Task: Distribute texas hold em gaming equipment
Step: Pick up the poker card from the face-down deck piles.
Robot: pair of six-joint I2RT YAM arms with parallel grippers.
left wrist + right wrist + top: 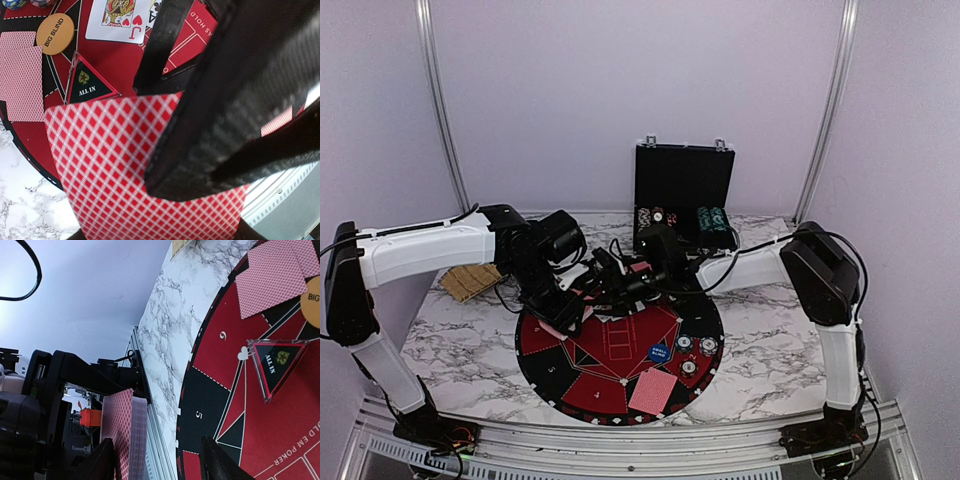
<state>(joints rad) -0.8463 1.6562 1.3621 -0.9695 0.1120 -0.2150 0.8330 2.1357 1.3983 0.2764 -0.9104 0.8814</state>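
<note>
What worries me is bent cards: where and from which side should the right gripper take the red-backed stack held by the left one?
Probably the free end of the stack, clear of the left gripper, coming edge-on: its thin edge faces the right gripper, so one finger can meet each flat face.

A white, grey-veined marble bench (460, 340) carries a round black-and-red numbered mat (552, 372). Behind it stands a black hinged case (682, 175), lid upright, and a tan woven pad (470, 282) lies at the left.

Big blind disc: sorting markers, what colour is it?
The disc is orange; left wrist view shows it best.
</note>
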